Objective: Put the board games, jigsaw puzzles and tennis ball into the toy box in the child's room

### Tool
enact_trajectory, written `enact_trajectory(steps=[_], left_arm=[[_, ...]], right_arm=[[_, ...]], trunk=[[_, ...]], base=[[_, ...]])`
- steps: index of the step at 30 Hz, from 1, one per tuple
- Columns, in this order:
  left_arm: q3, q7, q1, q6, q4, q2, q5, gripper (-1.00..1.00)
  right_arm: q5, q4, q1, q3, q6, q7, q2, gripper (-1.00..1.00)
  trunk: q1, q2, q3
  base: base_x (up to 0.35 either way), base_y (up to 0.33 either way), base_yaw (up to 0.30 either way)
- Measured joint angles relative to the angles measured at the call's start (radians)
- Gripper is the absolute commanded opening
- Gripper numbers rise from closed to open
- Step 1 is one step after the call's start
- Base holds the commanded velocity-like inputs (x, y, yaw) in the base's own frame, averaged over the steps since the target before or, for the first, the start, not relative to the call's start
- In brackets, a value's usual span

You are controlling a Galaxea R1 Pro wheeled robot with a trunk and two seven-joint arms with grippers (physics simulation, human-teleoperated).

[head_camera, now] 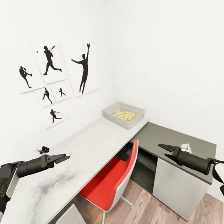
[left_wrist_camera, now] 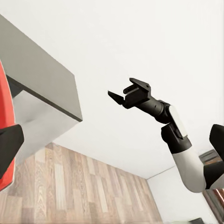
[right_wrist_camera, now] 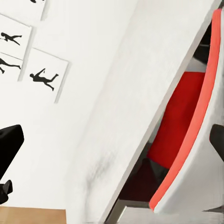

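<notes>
The toy box (head_camera: 124, 115) sat at the far end of the table (head_camera: 81, 147), hard in the wall corner, with a jigsaw puzzle (head_camera: 126, 115) lying flat inside it — its bright pattern visible over the near rim. Both arms hung well short of the box, neither holding anything. The left gripper (head_camera: 64, 157) hovered over the near stretch of the table with its fingers pointing along the desk top toward the box, spread wide apart. The right gripper (head_camera: 164, 150) stood over the lower dark grey unit (head_camera: 171, 136), its jaws plainly apart, angled back toward the table; in the left wrist view the same right gripper (left_wrist_camera: 122, 94) showed spread fingers. From the box, the right gripper lay somewhat nearer than the left, the red-and-white chair (head_camera: 115, 181) tucked between them. No further toy showed on the table — the rest, by this reading, had yet to be brought.
</notes>
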Motion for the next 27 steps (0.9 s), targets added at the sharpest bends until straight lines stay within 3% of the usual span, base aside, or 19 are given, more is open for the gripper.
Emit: enact_trajectory(steps=[16,27], left_arm=[[0.0,0.0,0.0,0.0,0.0,0.006,0.0,1.0],[0.0,0.0,0.0,0.0,0.0,0.006,0.0,1.0]], right_arm=[[0.0,0.0,0.0,0.001,0.0,-0.002,0.0,1.0],[0.0,0.001,0.0,0.001,-0.001,-0.001,0.0,1.0]], trunk=[[0.0,0.0,0.0],[0.0,0.0,0.0]], base=[[-0.257,0.0,-0.02],[-0.175,0.0,-0.234]])
